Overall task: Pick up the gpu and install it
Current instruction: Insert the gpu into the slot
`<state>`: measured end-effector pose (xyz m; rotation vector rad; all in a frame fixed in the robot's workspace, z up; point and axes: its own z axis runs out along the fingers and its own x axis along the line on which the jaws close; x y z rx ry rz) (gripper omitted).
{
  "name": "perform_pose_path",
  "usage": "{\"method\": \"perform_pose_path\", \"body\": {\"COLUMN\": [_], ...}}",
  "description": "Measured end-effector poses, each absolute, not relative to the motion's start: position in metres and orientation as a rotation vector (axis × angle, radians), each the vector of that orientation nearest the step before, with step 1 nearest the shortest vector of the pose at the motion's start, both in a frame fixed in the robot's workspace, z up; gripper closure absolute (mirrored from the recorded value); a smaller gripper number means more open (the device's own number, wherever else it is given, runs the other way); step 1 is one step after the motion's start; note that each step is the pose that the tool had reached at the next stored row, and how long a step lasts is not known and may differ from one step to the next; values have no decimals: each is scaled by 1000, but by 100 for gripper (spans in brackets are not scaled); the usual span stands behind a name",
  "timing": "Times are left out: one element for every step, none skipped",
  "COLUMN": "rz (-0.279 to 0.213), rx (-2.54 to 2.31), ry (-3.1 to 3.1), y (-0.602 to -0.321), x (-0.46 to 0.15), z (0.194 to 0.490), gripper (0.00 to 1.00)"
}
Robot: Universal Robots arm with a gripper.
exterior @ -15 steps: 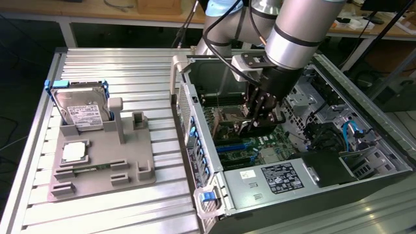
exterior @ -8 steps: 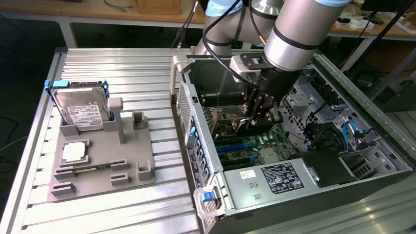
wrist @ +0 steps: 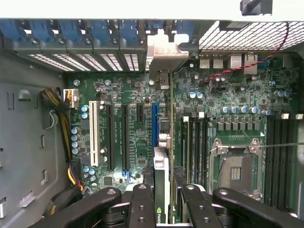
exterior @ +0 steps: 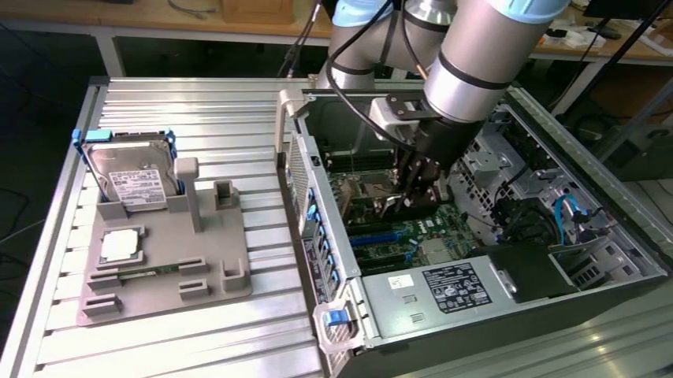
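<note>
One pincer (exterior: pixel 415 189), we see it clamped on gpu (wrist: pixel 161 164); card edge-on just beside blue slot (wrist: pixel 155 128) on motherboard (wrist: pixel 237 95), inside open case (exterior: pixel 315 260), exterior view's centre-right.

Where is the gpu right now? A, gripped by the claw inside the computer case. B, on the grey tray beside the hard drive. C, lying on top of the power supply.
A: the claw grips the gpu edge-on at the motherboard expansion slots.
</note>
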<state>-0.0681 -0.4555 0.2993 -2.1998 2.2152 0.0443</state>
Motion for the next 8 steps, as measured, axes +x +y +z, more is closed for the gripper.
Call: {"method": "perform_pose_path", "body": {"rz": [44,43,39,35,28,21,10,1], "rx": [-2200,-2200,-2201,-2201,-2200,-2198,-2194,-2191], "ry": [2215,2216,2217,2216,2215,2212,2208,2205], "y": [-455,-455,-454,-453,-452,-451,-450,-449], "x": [-68,-68,-68,-68,-68,-68,-68,-68], "z": [297,296,296,295,295,296,295,295], "gripper": [73,73,73,73,73,73,73,73]}}
